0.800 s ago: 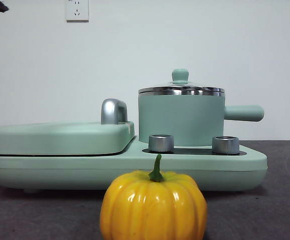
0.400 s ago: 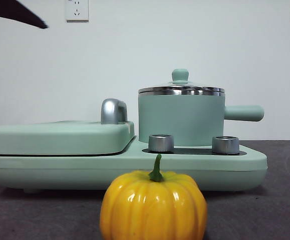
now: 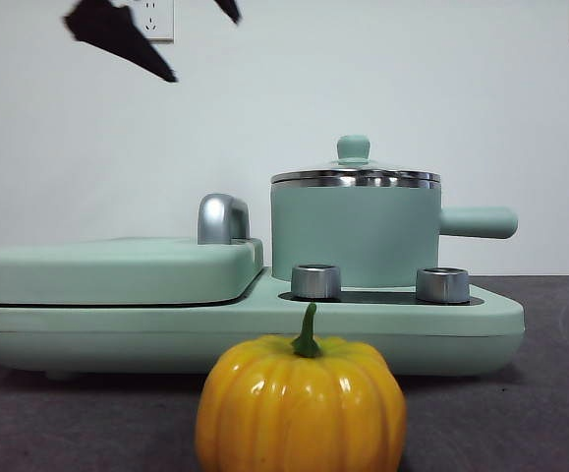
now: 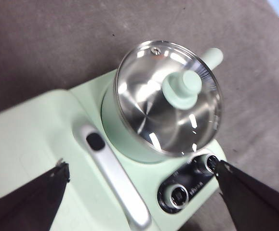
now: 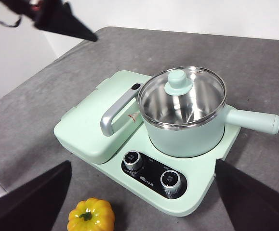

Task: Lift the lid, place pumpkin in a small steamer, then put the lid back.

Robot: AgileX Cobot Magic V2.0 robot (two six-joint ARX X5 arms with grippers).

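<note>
Front view: left gripper (image 3: 198,44) fingers open above lidded small steamer (image 3: 355,234); right gripper (image 5: 139,202) open.

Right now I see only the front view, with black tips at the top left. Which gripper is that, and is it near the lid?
Observer: It is the left gripper, open. Its wrist view looks down on the lid, which is between its jaws but far below.
Operator: Is the pot empty?
Observer: Yes. Through the glass, the pot shows only bare steel inside.
Operator: Where is the right gripper?
Observer: The right gripper is open and holds nothing, high on the side where the pumpkin is.
</note>
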